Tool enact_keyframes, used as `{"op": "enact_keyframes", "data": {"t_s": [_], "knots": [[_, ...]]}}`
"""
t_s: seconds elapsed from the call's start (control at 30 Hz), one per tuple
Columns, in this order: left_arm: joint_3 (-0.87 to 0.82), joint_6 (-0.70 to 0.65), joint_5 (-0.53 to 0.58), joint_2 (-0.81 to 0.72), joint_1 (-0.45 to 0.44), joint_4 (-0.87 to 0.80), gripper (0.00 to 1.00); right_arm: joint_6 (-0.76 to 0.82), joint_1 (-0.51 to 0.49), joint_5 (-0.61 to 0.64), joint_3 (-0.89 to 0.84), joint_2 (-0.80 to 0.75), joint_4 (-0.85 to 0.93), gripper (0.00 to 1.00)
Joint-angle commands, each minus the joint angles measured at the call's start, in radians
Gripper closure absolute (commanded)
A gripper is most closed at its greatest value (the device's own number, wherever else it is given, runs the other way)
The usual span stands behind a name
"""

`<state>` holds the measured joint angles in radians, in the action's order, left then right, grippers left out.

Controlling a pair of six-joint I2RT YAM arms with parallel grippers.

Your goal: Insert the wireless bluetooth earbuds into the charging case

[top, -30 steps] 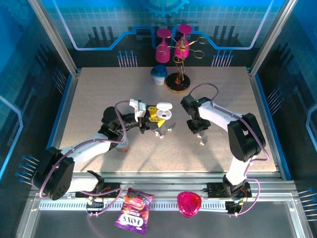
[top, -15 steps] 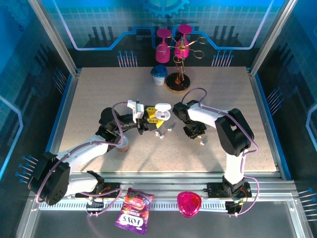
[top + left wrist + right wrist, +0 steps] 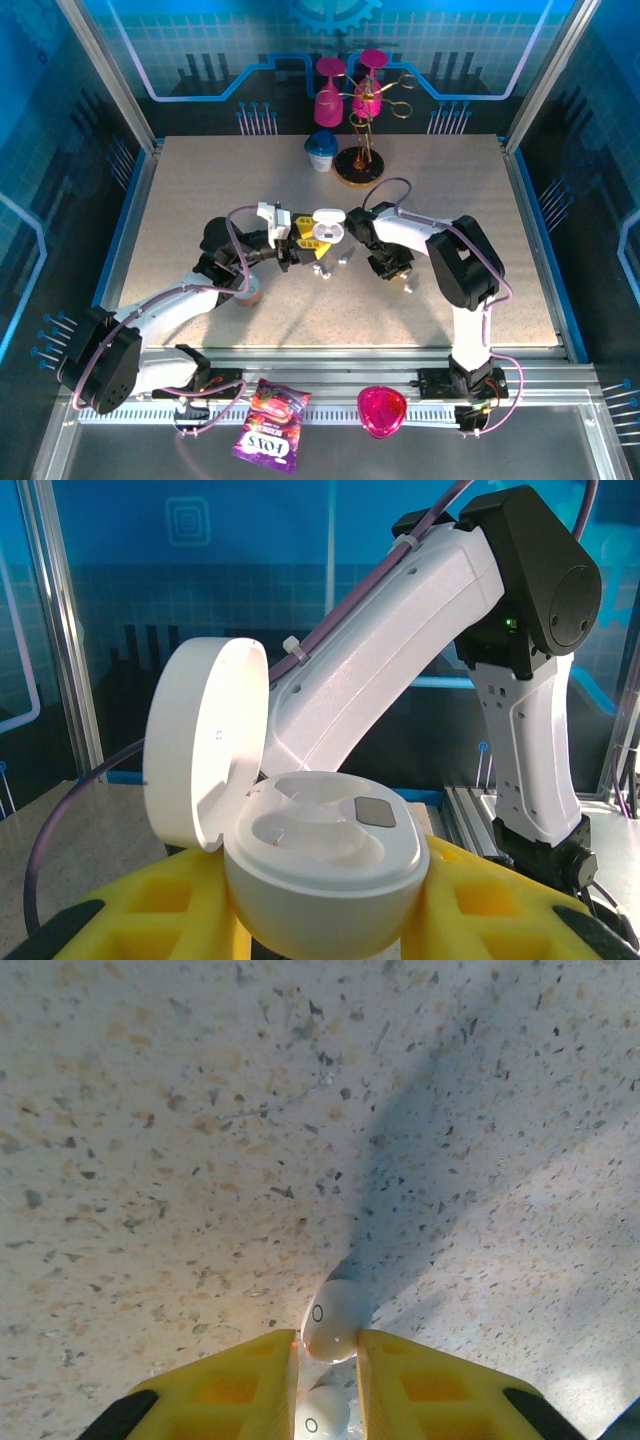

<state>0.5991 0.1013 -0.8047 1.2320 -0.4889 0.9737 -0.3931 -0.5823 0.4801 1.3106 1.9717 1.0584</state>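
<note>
Evidently the left gripper [image 3: 325, 915] clamps the small white rounded plastic charging case [image 3: 330, 870], lid flipped back and empty wells facing up to receive, while the right gripper [image 3: 327, 1380] closes around one tiny white stemmed plastic earbud [image 3: 333, 1322] down at the speckled stone-look tabletop [image 3: 200, 1110].

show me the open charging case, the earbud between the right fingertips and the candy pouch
charging case [image 3: 325, 880], left wrist view, lower shell front
earbud [image 3: 335, 1318], right wrist view, rounded head
candy pouch [image 3: 268, 428], top external view, purple front
</note>
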Motion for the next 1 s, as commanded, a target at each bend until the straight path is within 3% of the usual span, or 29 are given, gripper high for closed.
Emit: {"op": "enact_keyframes", "data": {"t_s": [0.0,0.97], "knots": [[-0.01,-0.02,-0.003,-0.019,-0.002,0.011,0.77,-0.01,-0.011,0.013,0.022,0.024,0.015,0.78],[-0.002,-0.034,0.0,-0.02,-0.001,-0.005,0.77,0.025,0.016,0.042,0.04,0.077,0.003,0.76]]}}
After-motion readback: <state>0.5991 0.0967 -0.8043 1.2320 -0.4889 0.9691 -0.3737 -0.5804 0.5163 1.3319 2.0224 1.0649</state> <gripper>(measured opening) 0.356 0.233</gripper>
